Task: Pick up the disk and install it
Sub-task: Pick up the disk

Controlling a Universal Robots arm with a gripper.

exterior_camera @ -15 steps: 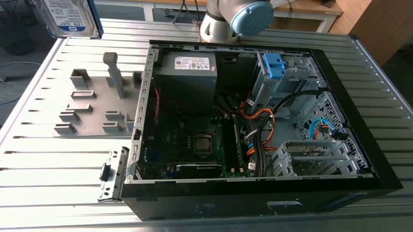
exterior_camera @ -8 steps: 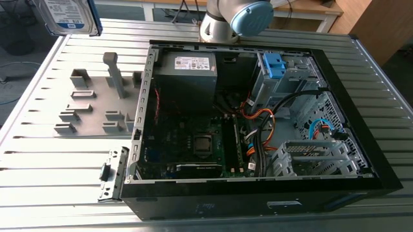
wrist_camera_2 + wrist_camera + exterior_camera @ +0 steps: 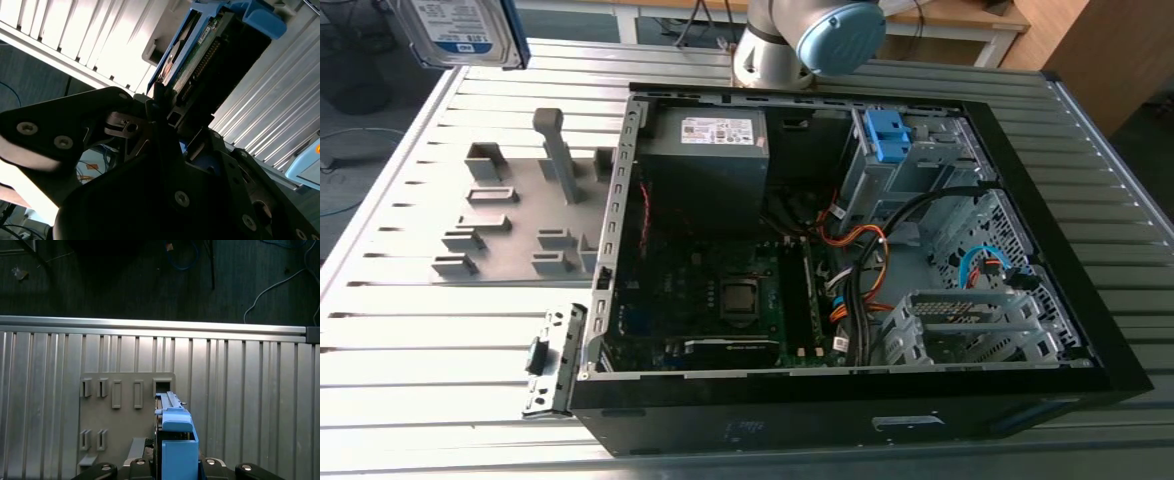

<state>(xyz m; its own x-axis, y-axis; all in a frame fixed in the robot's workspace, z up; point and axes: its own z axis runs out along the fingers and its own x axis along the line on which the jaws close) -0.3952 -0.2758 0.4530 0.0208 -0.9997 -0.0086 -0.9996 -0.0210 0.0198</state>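
Exterior view: the disk [image 3: 459, 30] hangs in the frame's upper left corner, clear of the tabletop [image 3: 400, 370] and over the grey holder rack [image 3: 520, 215]. In the second wrist view the claw [image 3: 172, 122] is clamped on the disk's edge, jaws pressed against it. The pick-up looks done and the install not yet. That calls for reaching the open computer case [image 3: 854, 260] and lining the blue caddy up squarely with a drive bay.
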